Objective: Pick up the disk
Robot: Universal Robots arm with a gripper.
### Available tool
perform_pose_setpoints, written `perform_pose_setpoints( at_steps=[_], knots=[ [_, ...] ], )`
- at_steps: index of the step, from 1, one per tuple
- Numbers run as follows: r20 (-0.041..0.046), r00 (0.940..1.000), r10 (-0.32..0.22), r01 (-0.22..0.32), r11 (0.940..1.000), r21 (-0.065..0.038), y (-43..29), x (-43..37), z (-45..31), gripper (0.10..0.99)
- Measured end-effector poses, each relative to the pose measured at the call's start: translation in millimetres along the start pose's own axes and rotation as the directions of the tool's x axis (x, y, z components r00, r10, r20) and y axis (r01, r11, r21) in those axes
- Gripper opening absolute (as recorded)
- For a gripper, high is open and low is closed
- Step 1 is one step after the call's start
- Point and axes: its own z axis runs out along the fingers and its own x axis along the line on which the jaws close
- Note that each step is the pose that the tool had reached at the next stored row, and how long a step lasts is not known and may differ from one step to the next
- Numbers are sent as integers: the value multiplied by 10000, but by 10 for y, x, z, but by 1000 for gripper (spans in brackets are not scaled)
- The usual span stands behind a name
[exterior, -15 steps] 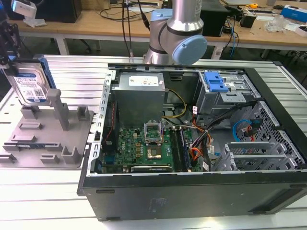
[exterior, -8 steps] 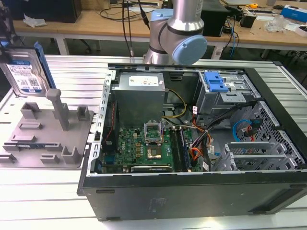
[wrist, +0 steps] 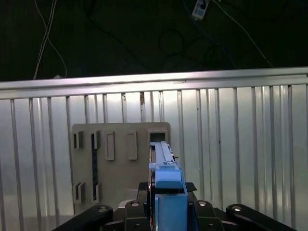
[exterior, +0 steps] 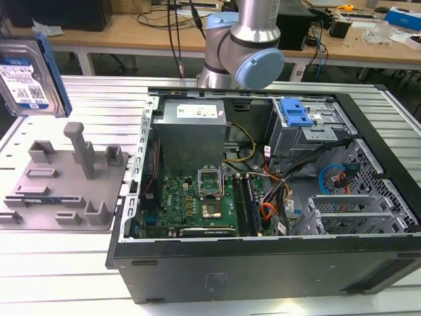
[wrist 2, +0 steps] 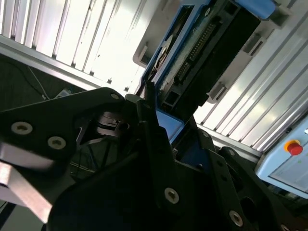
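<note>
Disk, the flat silver-grey metal hard drive [exterior: 27,78] with blue plastic side rails, hangs lifted at the exterior view's left, above the grey plastic tray with upright posts [exterior: 66,181]. In the first wrist view the black gripper [wrist: 166,204] looks clamped on its blue-railed edge. Holding it level and firm seems wise. Its white-and-blue barcode label is too small to read.

The disk [exterior: 29,76] is cut off by the exterior view's left edge. In the second wrist view the gripper [wrist 2: 149,125] hides its lower part.
</note>
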Motion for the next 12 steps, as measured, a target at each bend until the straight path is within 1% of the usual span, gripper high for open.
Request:
perform_pose_setpoints(
  at_steps=[3,4,5,6,7,8,9,10,12],
  knots=[
    [0,10000,0,0,10000,0,-2,4,-222,369],
    [1,10000,0,0,10000,1,-3,5,-269,369],
    [1,10000,0,0,10000,0,-4,8,-340,369],
    [1,10000,0,0,10000,1,-4,9,-386,369],
    [1,10000,0,0,10000,1,-5,12,-453,369],
    [1,10000,0,0,10000,1,-6,14,-527,369],
    [1,10000,0,0,10000,0,-8,18,-619,369],
    [5,10000,0,0,10000,-1,-8,18,-645,369],
    [5,10000,-1,1,10000,0,-8,19,-645,369]
  ],
)
